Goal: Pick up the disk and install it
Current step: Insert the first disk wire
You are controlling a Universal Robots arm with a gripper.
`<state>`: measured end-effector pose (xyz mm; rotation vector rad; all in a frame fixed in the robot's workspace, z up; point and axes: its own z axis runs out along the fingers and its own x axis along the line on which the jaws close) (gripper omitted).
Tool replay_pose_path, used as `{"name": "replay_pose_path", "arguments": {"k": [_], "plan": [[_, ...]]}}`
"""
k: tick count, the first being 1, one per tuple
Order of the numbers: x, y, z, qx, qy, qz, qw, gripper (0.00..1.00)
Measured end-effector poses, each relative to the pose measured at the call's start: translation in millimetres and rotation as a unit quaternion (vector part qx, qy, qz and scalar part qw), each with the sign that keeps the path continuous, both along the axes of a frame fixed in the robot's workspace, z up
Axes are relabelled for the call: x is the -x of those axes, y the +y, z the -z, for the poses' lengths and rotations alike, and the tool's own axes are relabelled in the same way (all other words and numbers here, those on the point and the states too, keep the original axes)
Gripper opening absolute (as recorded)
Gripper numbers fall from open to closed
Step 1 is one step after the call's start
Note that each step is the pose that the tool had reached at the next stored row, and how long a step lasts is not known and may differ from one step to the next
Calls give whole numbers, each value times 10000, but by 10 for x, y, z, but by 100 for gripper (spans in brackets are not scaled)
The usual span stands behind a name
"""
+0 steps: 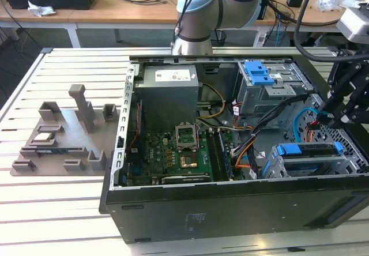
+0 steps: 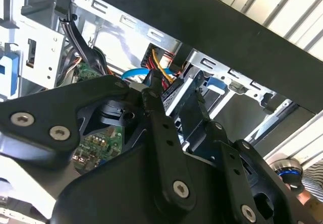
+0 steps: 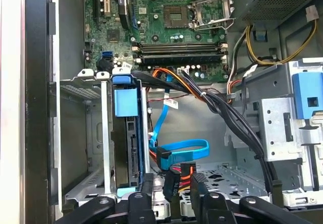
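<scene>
While parted, jaws just beside the drive cage (image 3: 81, 133) — disk (image 3: 132, 153) edge-on within, blue-railed — cables (image 3: 177, 152) alongside.

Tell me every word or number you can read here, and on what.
White label on the grey power supply: too small to read.
Sticker on the black case side: too small to read.
White tag inside the case: blurred.
Motherboard markings: too small to read.
Nothing reads clearly.

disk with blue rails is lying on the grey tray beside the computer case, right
No. The disk sits in the drive cage inside the computer case, not on the grey tray; the exterior view shows it.
</scene>
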<state>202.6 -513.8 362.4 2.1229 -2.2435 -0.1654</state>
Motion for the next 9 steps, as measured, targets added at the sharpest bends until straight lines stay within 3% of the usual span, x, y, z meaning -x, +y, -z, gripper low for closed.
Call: {"name": "replay_pose_path", "arguments": {"k": [6, 7, 9], "plan": [[0, -2, 23, 3, 0, 2, 10000, 41], [0, -2, 23, 4, 0, 2, 10000, 27], [0, -2, 23, 4, 0, 2, 10000, 22]]}}
